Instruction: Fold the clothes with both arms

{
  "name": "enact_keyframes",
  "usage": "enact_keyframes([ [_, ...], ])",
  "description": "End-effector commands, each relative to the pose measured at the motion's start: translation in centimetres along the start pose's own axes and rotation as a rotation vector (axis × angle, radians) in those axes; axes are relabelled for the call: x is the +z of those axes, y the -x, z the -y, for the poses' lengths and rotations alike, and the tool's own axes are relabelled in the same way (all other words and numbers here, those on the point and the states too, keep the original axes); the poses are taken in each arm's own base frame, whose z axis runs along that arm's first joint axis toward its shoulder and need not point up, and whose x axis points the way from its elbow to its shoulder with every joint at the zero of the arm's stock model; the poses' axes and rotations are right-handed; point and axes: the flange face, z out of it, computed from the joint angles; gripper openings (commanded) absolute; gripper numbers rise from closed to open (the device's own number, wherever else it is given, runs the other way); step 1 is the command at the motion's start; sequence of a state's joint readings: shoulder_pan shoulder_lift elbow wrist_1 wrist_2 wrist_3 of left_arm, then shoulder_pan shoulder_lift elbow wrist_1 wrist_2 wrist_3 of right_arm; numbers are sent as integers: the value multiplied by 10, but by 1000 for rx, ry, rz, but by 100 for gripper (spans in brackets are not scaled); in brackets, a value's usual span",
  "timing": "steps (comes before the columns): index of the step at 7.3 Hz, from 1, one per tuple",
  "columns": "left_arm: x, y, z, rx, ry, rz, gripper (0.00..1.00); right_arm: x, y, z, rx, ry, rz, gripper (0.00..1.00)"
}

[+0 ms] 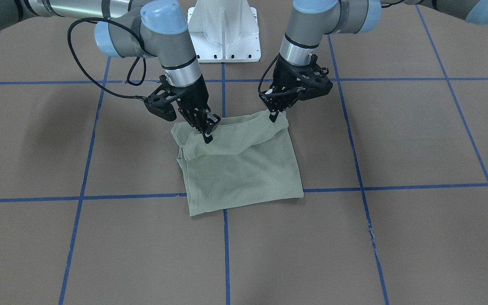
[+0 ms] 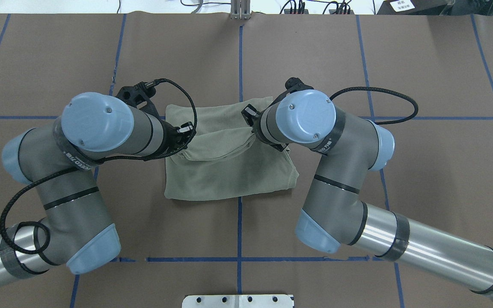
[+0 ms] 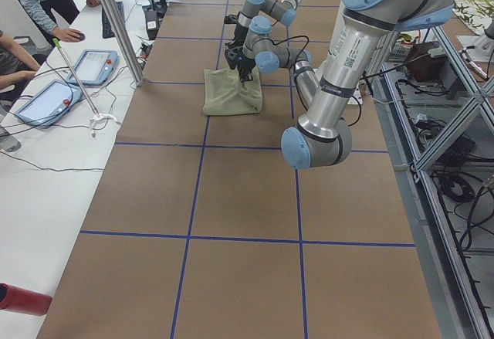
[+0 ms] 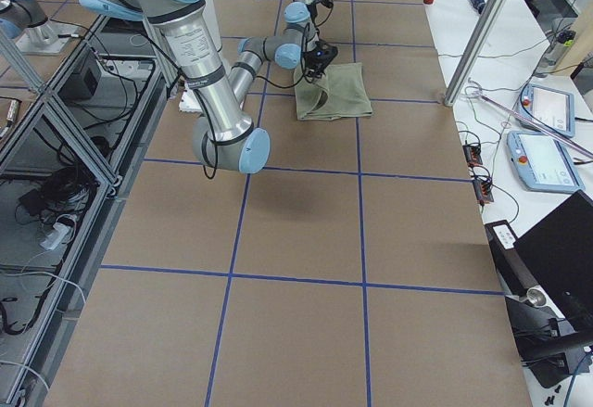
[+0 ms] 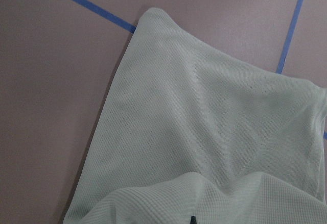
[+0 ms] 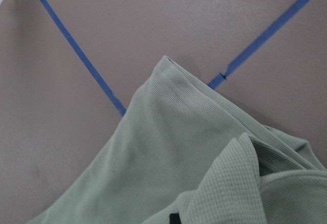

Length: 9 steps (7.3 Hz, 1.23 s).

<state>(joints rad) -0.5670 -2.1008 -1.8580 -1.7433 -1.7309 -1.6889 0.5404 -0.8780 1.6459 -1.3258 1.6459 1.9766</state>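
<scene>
On the brown desk, near its middle, the folded sage-green shirt lies with its near hem along a blue tape line. Its far edge hangs above the desk in a sagging fold. The jaws of the right arm are closed, pinching one end of that fold. The jaws of the left arm are clamped on the other end, nearest the white pedestal.
</scene>
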Motion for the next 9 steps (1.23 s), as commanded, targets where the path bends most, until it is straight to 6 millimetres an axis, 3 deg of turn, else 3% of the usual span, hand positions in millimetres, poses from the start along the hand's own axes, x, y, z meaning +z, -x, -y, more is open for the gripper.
enact_keyframes([
  [1,41,-18,34,-22,-36,-8,0,22,45,22,20,-37,-9,0],
  [2,53,-21,74,-39,-79,-10,40,43,59,33,25,-45,3,15],
  [3,60,-19,110,32,-118,3,83,73,54,53,-25,-53,21,99],
  [4,52,-11,150,56,-162,22,100,76,56,78,-20,-73,15,100],
  [6,59,9,204,119,-208,54,100,80,54,118,16,-59,-24,100],
  [8,59,12,209,145,-191,36,100,65,61,141,14,-21,-30,100],
  [9,52,18,218,199,-142,37,100,53,64,163,-38,-2,-32,100],
])
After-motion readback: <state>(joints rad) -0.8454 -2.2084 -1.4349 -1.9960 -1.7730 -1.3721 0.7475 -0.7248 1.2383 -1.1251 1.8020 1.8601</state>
